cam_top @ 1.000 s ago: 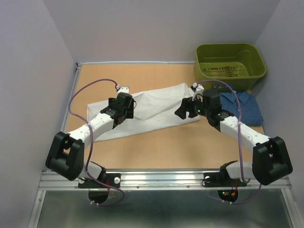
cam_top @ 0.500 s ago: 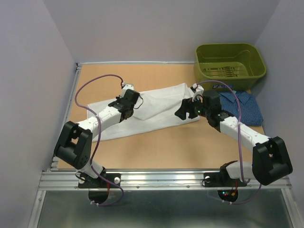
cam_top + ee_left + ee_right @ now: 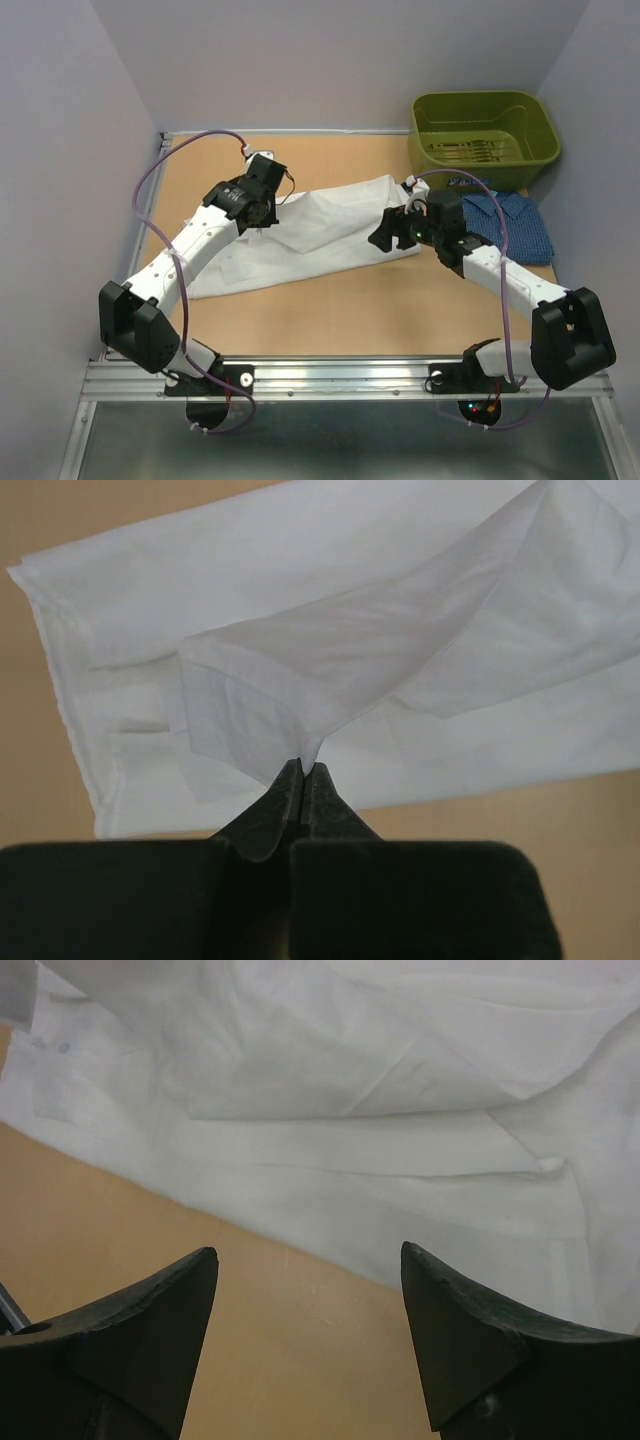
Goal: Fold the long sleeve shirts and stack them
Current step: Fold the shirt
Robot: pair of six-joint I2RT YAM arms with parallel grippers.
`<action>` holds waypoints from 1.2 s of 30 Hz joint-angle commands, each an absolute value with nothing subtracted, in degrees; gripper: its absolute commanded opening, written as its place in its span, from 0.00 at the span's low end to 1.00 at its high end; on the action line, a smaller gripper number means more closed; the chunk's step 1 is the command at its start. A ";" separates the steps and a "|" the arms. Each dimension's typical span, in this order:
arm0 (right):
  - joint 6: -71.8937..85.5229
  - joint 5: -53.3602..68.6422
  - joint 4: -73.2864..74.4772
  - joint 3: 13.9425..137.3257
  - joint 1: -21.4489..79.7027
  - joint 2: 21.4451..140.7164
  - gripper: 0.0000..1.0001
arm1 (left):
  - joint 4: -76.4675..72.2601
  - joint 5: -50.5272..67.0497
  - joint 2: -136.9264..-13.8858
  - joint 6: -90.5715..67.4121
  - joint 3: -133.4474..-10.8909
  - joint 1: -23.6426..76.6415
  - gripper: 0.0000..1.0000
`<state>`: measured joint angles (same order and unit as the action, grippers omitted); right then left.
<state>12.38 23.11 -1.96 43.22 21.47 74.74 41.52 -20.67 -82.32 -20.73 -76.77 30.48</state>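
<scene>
Now the left jaws pinch a raised fold of the white shirt [image 3: 320, 235], whose length runs ahead and across them on the table [image 3: 330, 310] toward the gaping, empty right jaws.

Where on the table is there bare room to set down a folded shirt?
Two bare patches of table: the near strip between the white shirt and the near edge, and the far strip between that shirt and the back edge, left of the green bin. The right side is crowded: bin, blue shirt and right arm lie close together.
</scene>
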 commanded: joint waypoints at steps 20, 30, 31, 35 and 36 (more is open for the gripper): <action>15.20 22.50 -5.97 50.18 22.24 83.32 0.79 | 45.61 -7.11 -99.66 -16.70 -83.75 11.43 0.13; 16.44 23.47 -7.21 49.40 23.38 83.76 0.79 | 34.02 -18.89 -107.84 -13.80 -89.91 7.30 0.53; 16.44 23.38 -7.21 49.05 23.47 83.32 0.79 | 32.19 -19.51 -108.97 -13.19 -90.35 6.34 0.53; 16.52 23.38 -7.12 47.46 23.55 82.00 0.79 | 28.39 -19.08 -110.22 -12.83 -91.23 3.35 0.55; 16.52 23.38 -7.21 46.94 23.55 81.74 0.79 | 27.61 -18.20 -109.95 -13.09 -91.23 2.82 0.58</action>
<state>16.29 22.94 -4.34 47.29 23.00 84.12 32.36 -16.53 -110.48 -14.15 -89.03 5.17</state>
